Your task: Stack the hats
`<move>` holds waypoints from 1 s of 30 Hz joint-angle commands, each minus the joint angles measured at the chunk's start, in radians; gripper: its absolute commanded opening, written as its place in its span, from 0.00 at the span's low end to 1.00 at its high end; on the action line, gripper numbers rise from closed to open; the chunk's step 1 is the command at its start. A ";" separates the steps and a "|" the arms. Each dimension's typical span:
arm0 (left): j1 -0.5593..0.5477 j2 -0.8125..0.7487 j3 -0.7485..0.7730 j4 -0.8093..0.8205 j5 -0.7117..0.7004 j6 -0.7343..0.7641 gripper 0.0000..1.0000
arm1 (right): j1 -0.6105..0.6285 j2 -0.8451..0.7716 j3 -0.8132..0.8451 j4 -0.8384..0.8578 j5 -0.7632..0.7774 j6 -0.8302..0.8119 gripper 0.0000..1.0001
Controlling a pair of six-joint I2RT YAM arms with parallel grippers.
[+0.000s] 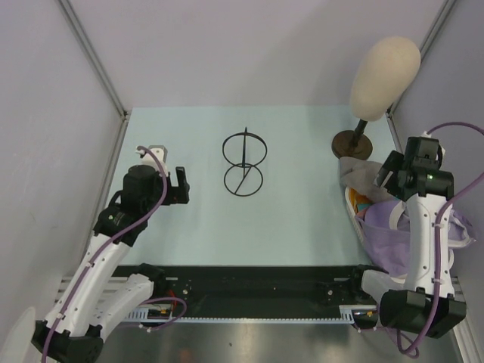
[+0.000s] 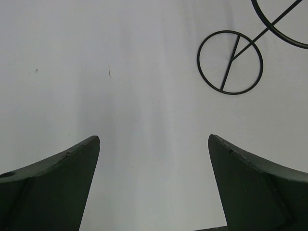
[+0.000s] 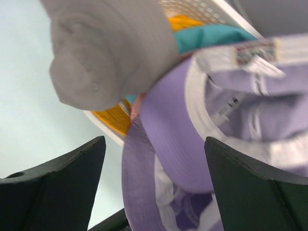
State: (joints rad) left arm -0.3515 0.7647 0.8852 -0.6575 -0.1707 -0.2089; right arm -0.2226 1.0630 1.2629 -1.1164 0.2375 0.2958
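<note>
Soft, bright, even light falls from above. The table (image 1: 302, 151) carries almost no shadows, and the metal strip (image 1: 249, 340) along the bottom edge gleams faintly. The left wrist view is sharp on the wire stand (image 2: 230, 62). The right wrist view is blurred, its hats (image 3: 168, 134) out of focus.

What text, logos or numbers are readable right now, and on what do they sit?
No text reads clearly in any view.
Sewn tag on the white inner band of the purple hat: dark and red print, too blurred to read.
Smaller tag further down that band: too blurred to read.
Top and left wrist views: no lettering visible.
</note>
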 commanded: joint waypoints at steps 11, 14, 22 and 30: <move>-0.009 0.067 0.133 0.001 -0.064 -0.021 1.00 | -0.023 0.255 -0.174 0.452 -0.283 -0.191 0.81; -0.009 0.070 0.146 -0.017 -0.066 -0.024 1.00 | -0.029 0.276 -0.191 0.489 -0.317 -0.202 0.69; -0.009 0.059 0.155 -0.042 -0.053 -0.040 1.00 | -0.040 0.284 -0.168 0.509 -0.327 -0.196 0.22; -0.009 0.071 0.185 -0.025 -0.020 -0.032 1.00 | -0.001 0.148 0.134 0.330 -0.201 -0.152 0.00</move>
State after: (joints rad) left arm -0.3527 0.8326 1.0153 -0.7063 -0.2146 -0.2314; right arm -0.2455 1.3300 1.2007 -0.7444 -0.0219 0.1123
